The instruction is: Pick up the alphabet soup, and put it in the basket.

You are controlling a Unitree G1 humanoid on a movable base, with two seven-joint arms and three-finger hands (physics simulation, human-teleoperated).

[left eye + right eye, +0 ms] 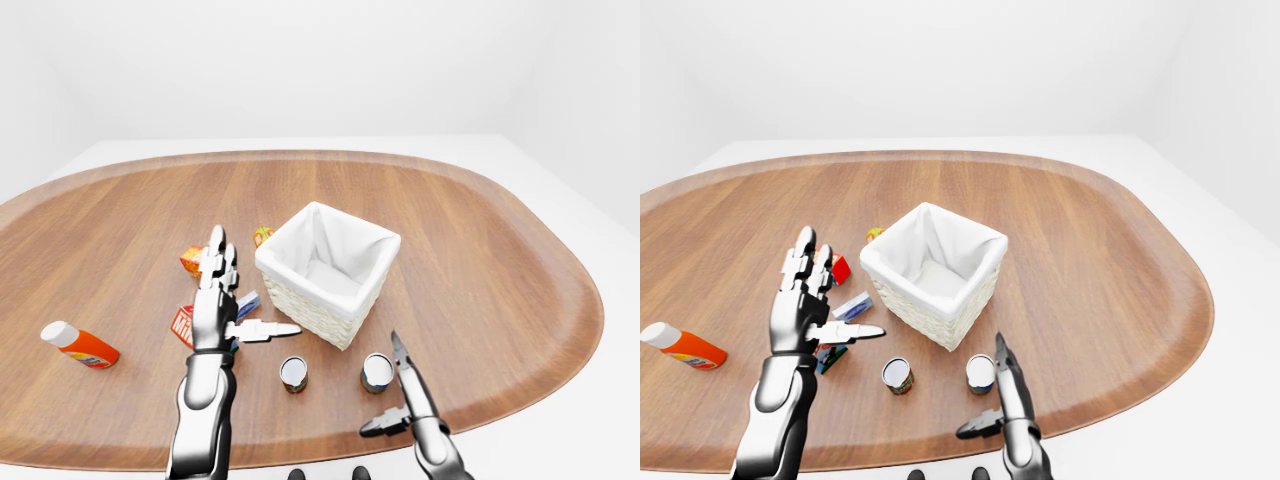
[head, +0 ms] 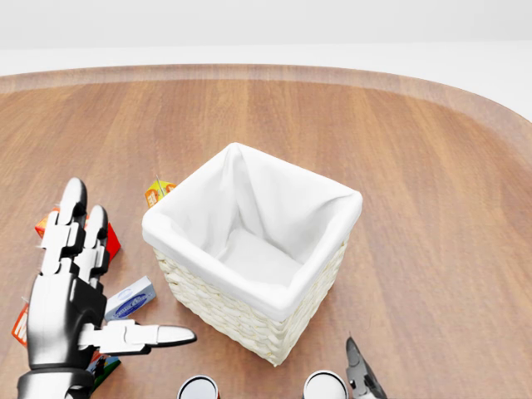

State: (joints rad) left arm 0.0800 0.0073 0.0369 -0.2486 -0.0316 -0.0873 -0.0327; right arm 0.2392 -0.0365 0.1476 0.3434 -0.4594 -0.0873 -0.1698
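Observation:
Two small cans stand on the wooden table (image 1: 480, 260) below the basket in the left-eye view, a left can (image 1: 293, 373) and a right can (image 1: 377, 371). Their labels are too small to tell which is the alphabet soup. The wicker basket (image 1: 310, 312) with a white cloth liner stands mid-table, with nothing visible inside it. My right hand (image 1: 387, 388) is open just right of the right can, one finger pointing up and the thumb out to the left, not touching the can. My left hand (image 1: 236, 300) is open and raised left of the basket, over some small boxes.
An orange bottle (image 1: 80, 345) lies at the left. Small boxes sit left of the basket: an orange carton (image 1: 263, 235), a red-orange box (image 1: 191, 258), a blue-white box (image 1: 248, 303) and a red box (image 1: 182, 325). The table's curved edge runs just below the cans.

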